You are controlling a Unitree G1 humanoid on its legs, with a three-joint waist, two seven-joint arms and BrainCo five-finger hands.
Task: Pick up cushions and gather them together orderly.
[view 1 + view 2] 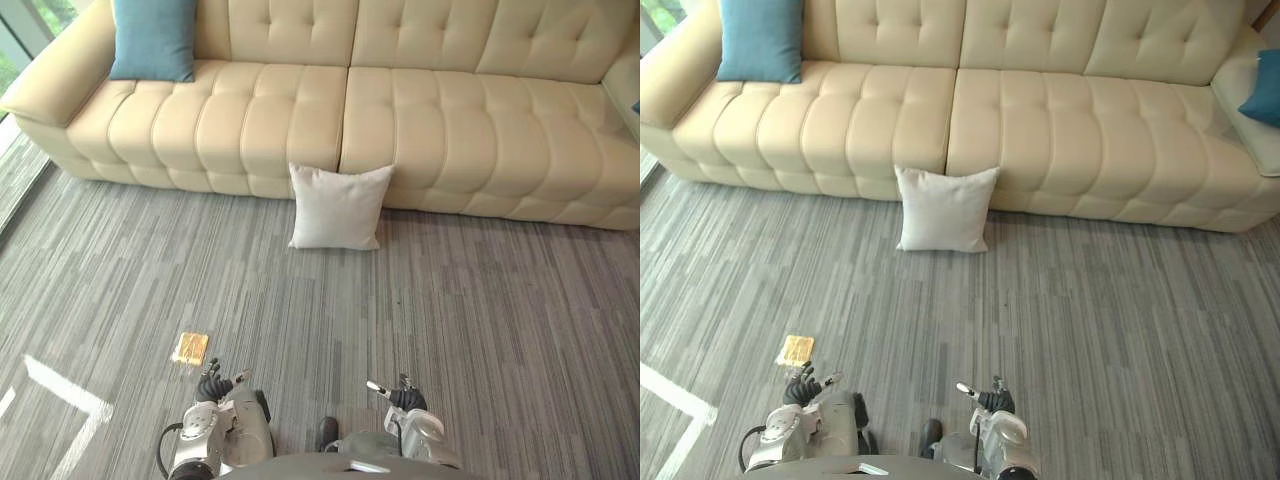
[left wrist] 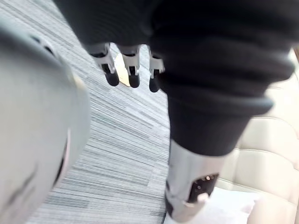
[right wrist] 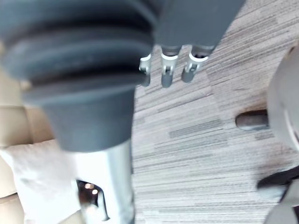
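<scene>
A white cushion (image 1: 338, 207) stands on the grey carpet, leaning against the front of the cream sofa (image 1: 450, 120) near its middle seam. A blue cushion (image 1: 153, 38) rests upright on the sofa's left end, against the backrest. A second blue cushion (image 1: 1265, 88) lies at the sofa's far right end. My left hand (image 1: 212, 385) and right hand (image 1: 400, 397) hang low near the bottom of the eye views, well short of the white cushion. Both are open with relaxed fingers (image 2: 133, 70) (image 3: 167, 70) and hold nothing. The white cushion (image 3: 42, 182) shows past my right thumb.
A small flat yellow object (image 1: 190, 348) lies on the carpet just ahead of my left hand. Open carpet stretches between me and the sofa. A window wall runs along the far left edge.
</scene>
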